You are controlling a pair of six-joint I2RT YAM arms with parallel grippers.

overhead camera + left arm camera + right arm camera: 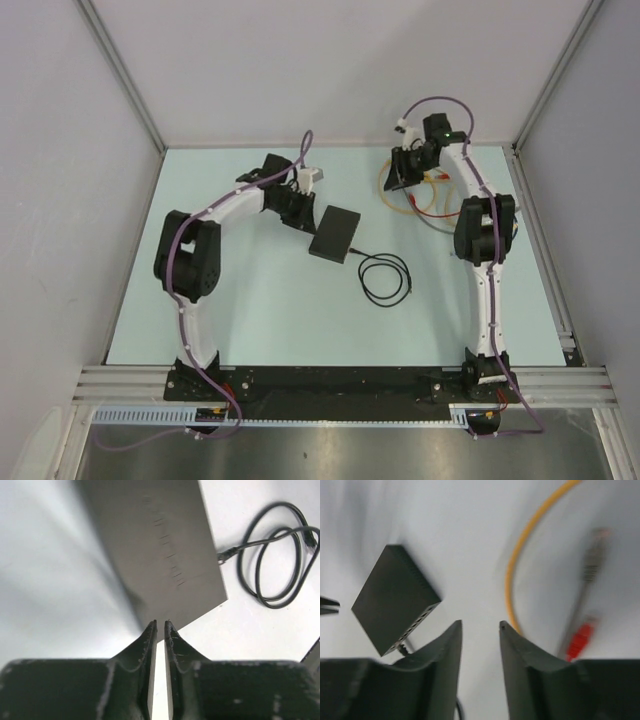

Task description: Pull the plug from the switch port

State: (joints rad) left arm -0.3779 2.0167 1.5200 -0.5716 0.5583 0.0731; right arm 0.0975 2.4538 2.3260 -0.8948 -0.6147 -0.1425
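The pale desk (250, 310) carries everything, with grey walls closing in its left, far and right sides. Two white arms rise from its near edge. The left arm (185, 260) bends inward toward the middle of the desk, and the right arm (485, 230) reaches to the far right corner.

The switch (335, 233) lies flat near the middle of the desk, turned at an angle, just beside the end of the left arm. Its top has a row of small marks. The right wrist view shows a row of ports along one narrow side.

A thin black cable (386, 278) lies in a loose coil on the desk, to the right of the switch and nearer the front edge. One end of it runs to the switch. A yellow cable (520, 542) curves in a loop at the far right, under the right arm.

The left pincer (161, 626) hangs over the bare desk close to a corner of the switch. Its fingers are parted by only a narrow slit and grip nothing. The right pincer (481, 625) is spread wider and empty, well apart from the switch.

The black plug (226, 555) sits at the switch's edge, apparently in its port. A red plug (580, 640) and a blurred grey plug (593, 560) lie near the yellow cable.
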